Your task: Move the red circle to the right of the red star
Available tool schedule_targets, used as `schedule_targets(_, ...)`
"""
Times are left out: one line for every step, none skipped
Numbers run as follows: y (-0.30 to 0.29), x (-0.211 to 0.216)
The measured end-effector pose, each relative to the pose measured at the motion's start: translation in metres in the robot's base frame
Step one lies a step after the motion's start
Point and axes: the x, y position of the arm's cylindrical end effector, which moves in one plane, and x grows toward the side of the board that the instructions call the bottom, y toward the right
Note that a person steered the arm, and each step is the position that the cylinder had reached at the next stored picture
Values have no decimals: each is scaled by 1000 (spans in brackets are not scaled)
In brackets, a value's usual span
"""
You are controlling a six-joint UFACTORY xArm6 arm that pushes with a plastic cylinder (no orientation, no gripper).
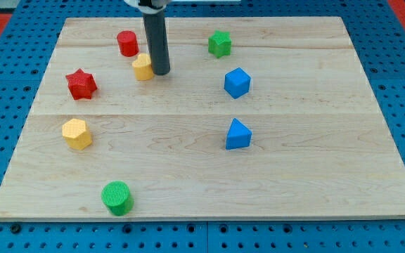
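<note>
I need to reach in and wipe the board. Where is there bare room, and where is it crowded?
Bare: the board on the view's right of the blue cube and blue triangular block; also the bottom, right of the green cylinder. Crowded: the top left, where my tip stands beside the small yellow block, near the red circle and red star.

On the board (294,183), the red circle (126,43) lies between 1 and 2 o'clock of the red star (81,83), apart from it. A yellow block (143,67) sits at 5 o'clock of the red circle, near it. My tip (161,72) stands at 3 o'clock of that yellow block, just beside it. The yellow hexagon (76,133) lies at 6 o'clock of the red star, and the green circle (117,197) at 5 o'clock of the hexagon. The green star (219,43) is at 3 o'clock of the red circle, well apart. The blue cube (236,82) lies at 5 o'clock of the green star, and the blue triangle (238,134) at 6 o'clock of the cube.
</note>
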Motion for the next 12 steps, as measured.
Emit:
schedule_targets(-7,-31)
schedule_targets(-14,-65)
schedule_targets(-57,-65)
schedule_targets(-93,-65)
schedule_targets(-126,-35)
schedule_targets(-131,-13)
schedule_targets(-131,-7)
schedule_targets(-129,-32)
schedule_targets(-135,-52)
schedule_targets(-171,-71)
schedule_targets(-186,-45)
schedule_targets(-171,-14)
